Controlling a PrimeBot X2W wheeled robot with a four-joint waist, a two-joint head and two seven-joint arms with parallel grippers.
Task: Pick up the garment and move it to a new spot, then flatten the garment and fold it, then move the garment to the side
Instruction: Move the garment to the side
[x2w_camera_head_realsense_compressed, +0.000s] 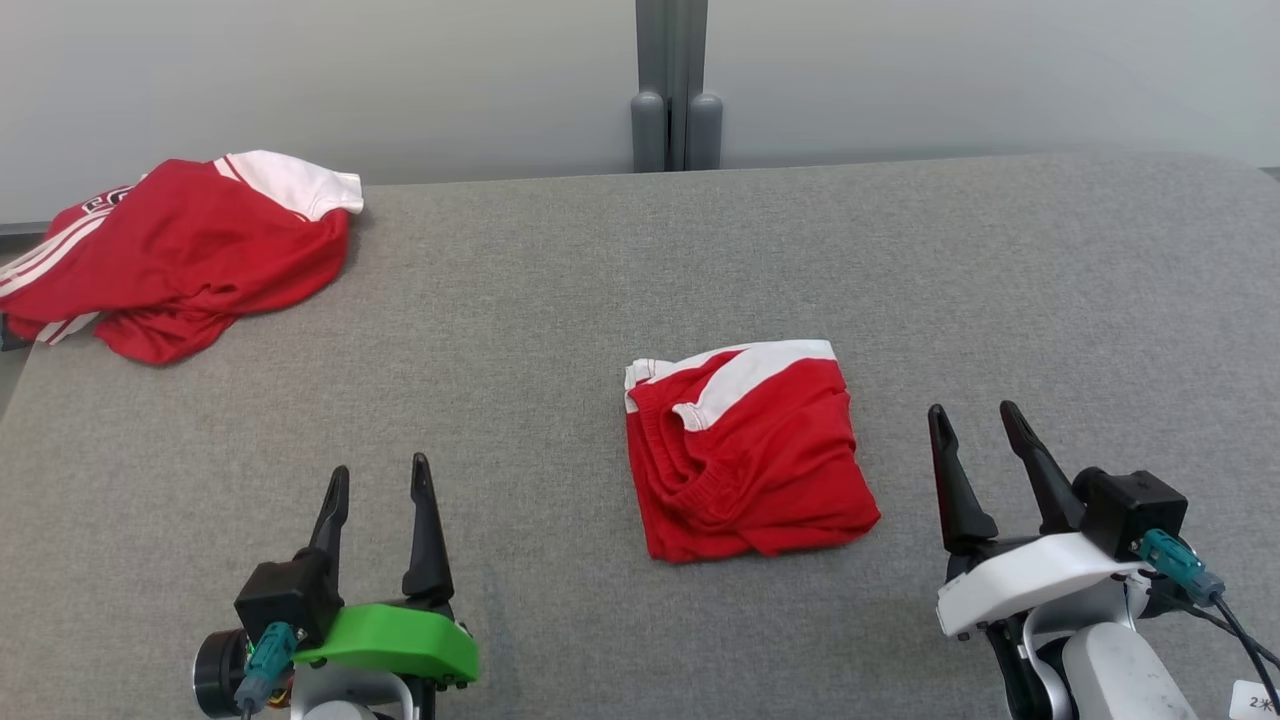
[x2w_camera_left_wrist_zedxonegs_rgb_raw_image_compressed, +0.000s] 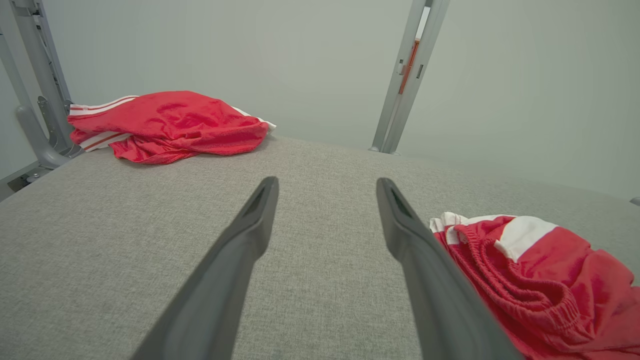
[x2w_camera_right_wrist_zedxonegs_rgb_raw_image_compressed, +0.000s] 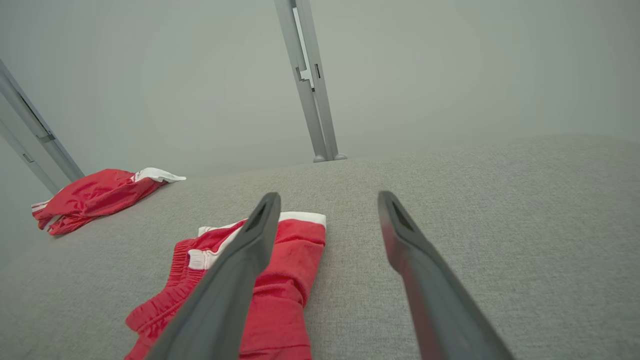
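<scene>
A small white tag (x2w_camera_head_realsense_compressed: 1256, 699) is showing at the 4 o'clock corner of the head view, just beside a dark cable (x2w_camera_head_realsense_compressed: 1243, 628). It is reading "2米", and the frame edge is cutting off whatever follows. Toward 10 o'clock, the crumpled red jersey (x2w_camera_head_realsense_compressed: 180, 255) is carrying dark-and-white lettering (x2w_camera_head_realsense_compressed: 100, 204) near its upper edge, but folds are hiding most of it, so it is proving too partial to read.

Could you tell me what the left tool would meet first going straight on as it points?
Probably just bare table: the left tool aims between the crumpled garment and the folded garment; depth is unclear.
</scene>
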